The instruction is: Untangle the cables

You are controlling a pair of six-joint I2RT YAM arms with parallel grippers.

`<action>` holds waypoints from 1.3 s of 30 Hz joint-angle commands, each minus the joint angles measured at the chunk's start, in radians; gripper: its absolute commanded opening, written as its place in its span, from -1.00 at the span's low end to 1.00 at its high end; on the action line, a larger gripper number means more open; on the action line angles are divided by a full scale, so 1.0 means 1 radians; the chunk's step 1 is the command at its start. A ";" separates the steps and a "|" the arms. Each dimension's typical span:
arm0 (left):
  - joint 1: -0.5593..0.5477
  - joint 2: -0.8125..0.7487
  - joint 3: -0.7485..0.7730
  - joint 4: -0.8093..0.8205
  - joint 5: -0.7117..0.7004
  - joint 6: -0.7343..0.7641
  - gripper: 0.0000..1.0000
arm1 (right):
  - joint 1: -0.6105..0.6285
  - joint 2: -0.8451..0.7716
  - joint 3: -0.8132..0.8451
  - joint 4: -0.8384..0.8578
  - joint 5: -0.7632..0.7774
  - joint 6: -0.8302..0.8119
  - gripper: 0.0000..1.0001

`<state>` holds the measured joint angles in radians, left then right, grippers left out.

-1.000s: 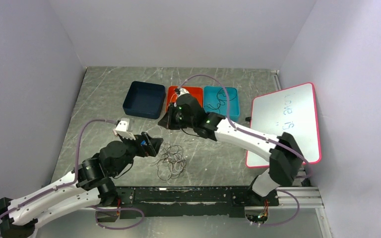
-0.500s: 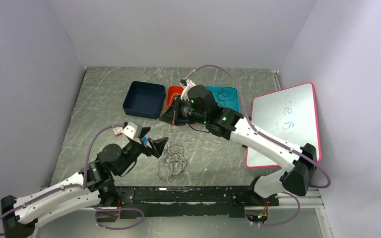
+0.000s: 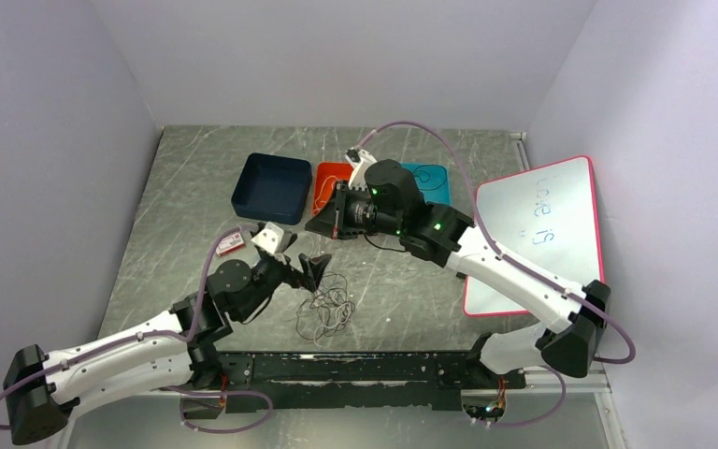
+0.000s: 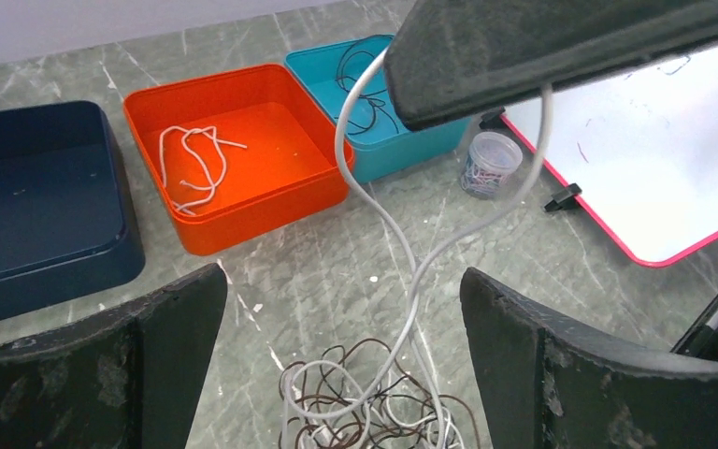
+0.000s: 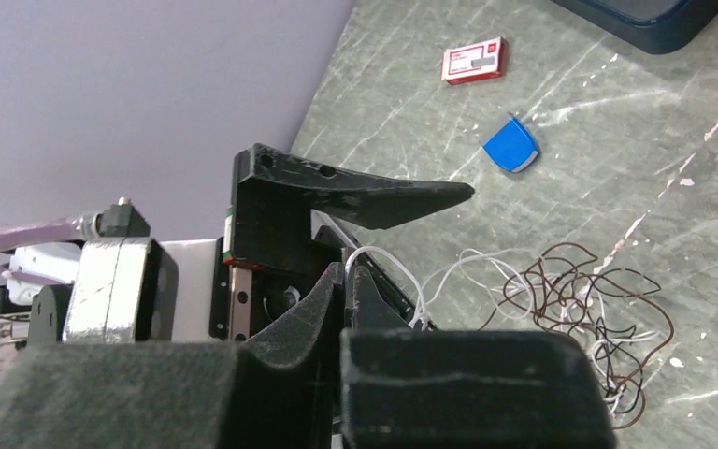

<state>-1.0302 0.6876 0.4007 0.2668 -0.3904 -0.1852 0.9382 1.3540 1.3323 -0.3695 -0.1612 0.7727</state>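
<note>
Top external view is showing the grey marbled table (image 3: 196,206), where the left gripper (image 3: 305,270) is gaping wide over the tangled heap of thin white and dark cables (image 3: 325,307); the right gripper (image 3: 325,224) is pinching one white cable (image 4: 413,283) rising from it

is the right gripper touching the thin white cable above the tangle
Touching. The left wrist view shows both strands of the thin white cable running up into the shut right gripper.
</note>
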 commanded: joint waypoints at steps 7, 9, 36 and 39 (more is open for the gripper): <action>0.001 0.059 0.075 -0.005 0.093 -0.088 0.99 | 0.004 -0.030 0.009 0.000 -0.021 -0.034 -1.00; 0.000 0.050 0.059 0.023 0.074 -0.084 1.00 | 0.005 -0.038 0.007 0.007 -0.019 -0.028 -1.00; 0.008 0.335 -0.154 0.383 0.148 -0.232 0.74 | 0.004 -0.194 0.059 0.079 -0.079 0.021 -1.00; 0.009 0.400 -0.155 0.430 0.186 -0.247 0.67 | 0.004 -0.206 0.068 0.116 -0.095 0.034 -1.00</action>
<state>-1.0279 1.0275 0.2501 0.5583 -0.2764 -0.3939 0.9382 1.1797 1.3651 -0.3260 -0.2218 0.7883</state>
